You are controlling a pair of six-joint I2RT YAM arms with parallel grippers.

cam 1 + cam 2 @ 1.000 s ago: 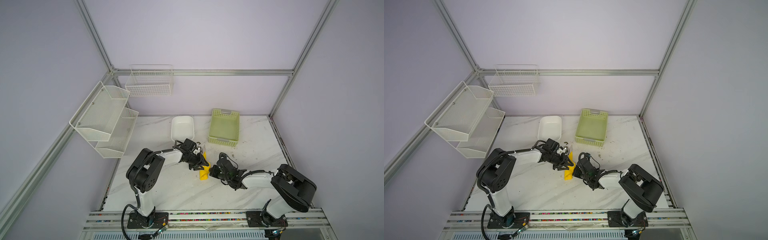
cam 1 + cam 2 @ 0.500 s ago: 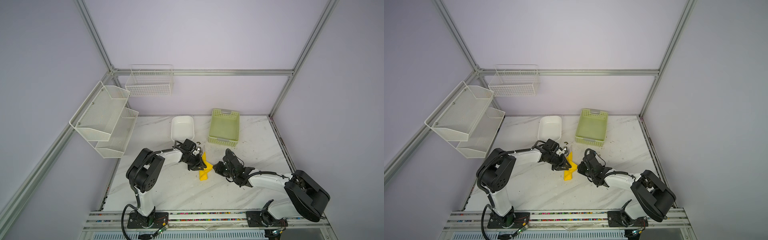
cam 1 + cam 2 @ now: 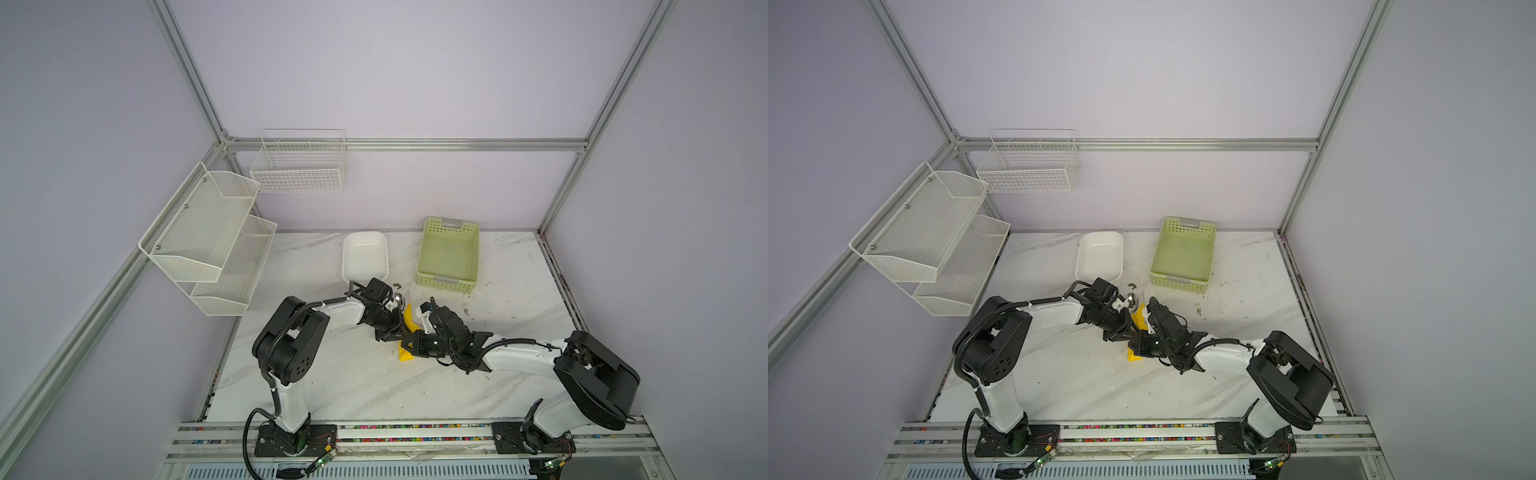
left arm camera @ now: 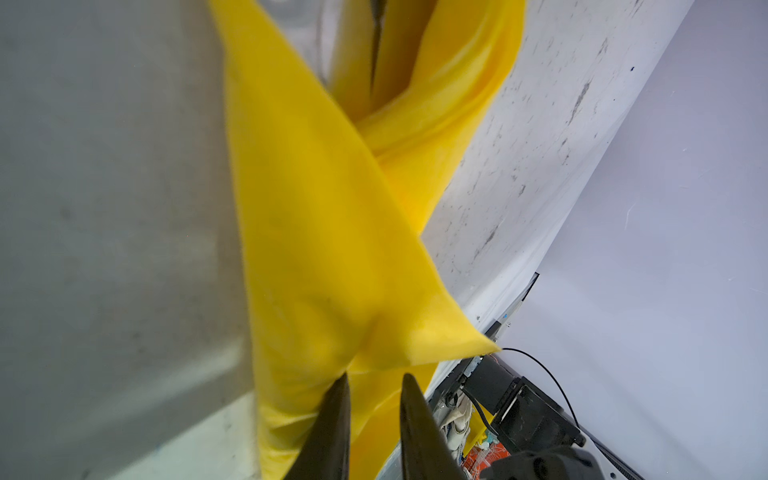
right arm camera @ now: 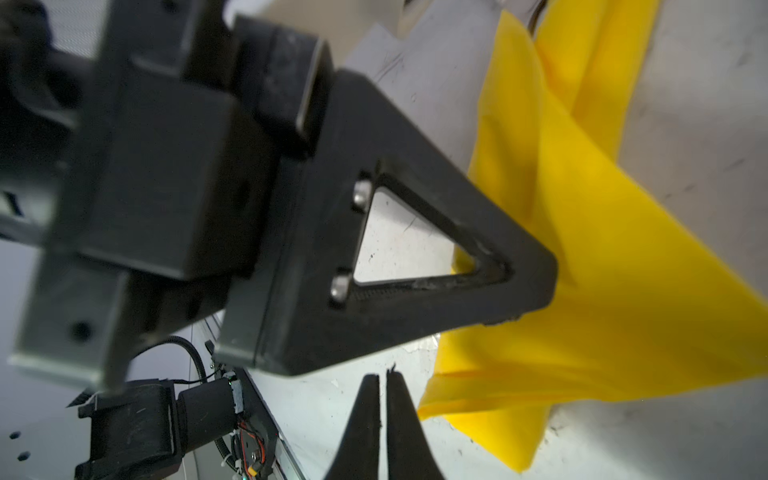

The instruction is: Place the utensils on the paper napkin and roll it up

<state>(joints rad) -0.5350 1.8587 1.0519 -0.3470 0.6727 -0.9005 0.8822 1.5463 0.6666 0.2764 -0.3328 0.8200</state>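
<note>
In both top views, mid-frame on the marble worktop (image 3: pixel 332 382): left end effector (image 3: pixel 398 335) nipped onto a fold of the paper napkin (image 3: pixel 409 319), with yellow paper bunched between the near-closed tips in the left wrist view. Napkin crumpled and part-rolled around the utensils (image 3: pixel 400 298), spoon bowl poking out at its upper end. Right of that, right end effector (image 3: pixel 411 345) pressed together on nothing, tips just beside the napkin's lower edge. Upper right: pale green basket (image 3: pixel 449 249).

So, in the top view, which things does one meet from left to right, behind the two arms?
From left to right: two-tier mesh shelf → wire basket → white tub → pale green basket.
</note>
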